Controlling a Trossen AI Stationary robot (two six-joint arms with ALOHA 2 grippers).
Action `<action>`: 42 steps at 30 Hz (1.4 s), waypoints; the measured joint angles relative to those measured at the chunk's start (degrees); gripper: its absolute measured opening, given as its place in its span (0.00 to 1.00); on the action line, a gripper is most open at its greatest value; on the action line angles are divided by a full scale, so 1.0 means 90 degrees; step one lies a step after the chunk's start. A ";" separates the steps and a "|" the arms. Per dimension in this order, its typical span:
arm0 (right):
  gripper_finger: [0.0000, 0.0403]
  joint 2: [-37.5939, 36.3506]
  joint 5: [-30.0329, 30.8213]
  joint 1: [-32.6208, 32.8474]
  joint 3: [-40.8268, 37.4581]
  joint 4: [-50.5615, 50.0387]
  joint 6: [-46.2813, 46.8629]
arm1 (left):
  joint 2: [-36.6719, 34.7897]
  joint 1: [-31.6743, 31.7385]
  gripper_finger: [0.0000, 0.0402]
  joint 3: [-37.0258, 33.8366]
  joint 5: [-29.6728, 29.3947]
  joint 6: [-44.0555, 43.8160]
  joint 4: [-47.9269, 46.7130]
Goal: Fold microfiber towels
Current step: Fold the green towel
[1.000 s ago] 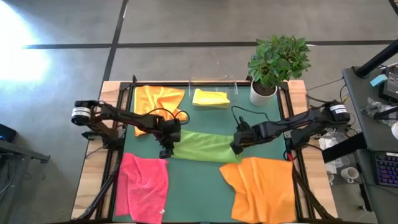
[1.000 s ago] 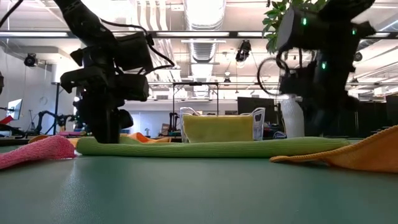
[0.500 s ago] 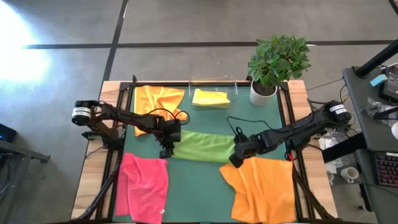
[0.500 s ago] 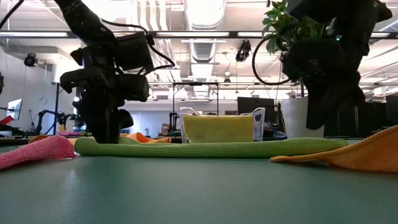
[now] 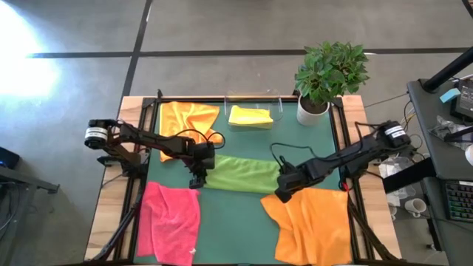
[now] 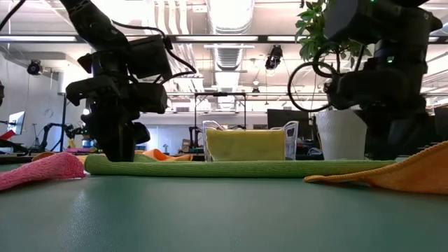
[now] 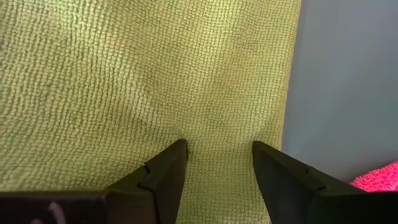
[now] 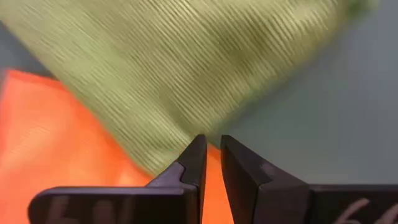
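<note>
No readable writing or brand is showing anywhere. The lime green towel [image 5: 244, 175] is lying folded in a strip at the mat's centre. The left gripper [image 7: 216, 152] is pressing down on its nine o'clock end, fingers spread apart on the cloth, gripping nothing. The right gripper [image 8: 211, 149] is hovering at the strip's four o'clock corner, beside the front orange towel [image 5: 310, 225], fingers nearly together and empty. The potted plant [image 6: 336, 77] is partly hiding behind the right arm.
</note>
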 joint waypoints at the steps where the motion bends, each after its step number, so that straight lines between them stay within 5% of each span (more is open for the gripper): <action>1: 0.10 -0.0017 -0.0106 0.0002 0.0000 -0.0162 0.0088 | 0.0000 0.0002 0.43 -0.0005 -0.0004 0.0000 0.0000; 6: 0.10 -0.0224 -0.0009 0.0109 0.0157 -0.0212 0.0120 | -0.0095 -0.0003 0.43 0.0036 -0.0034 -0.0002 -0.0068; 14: 0.10 -0.0796 0.1250 0.0255 0.0752 -0.0513 -0.0098 | -0.1073 -0.0001 0.43 0.0107 -0.0327 -0.0035 -0.0126; 24: 0.10 -0.0919 0.1886 0.0236 0.1177 -0.1506 -0.0645 | -0.2059 -0.0122 0.43 -0.0189 -0.0570 -0.1002 -0.0064; 32: 0.10 -0.0919 0.1966 -0.0113 0.1081 -0.1632 -0.1756 | -0.1721 -0.0245 0.43 -0.0587 -0.0783 -0.2180 0.1064; 42: 0.09 -0.0848 0.1203 -0.0919 0.0857 -0.0890 -0.3127 | -0.0089 -0.0253 0.43 -0.0178 -0.0900 -0.2351 0.1153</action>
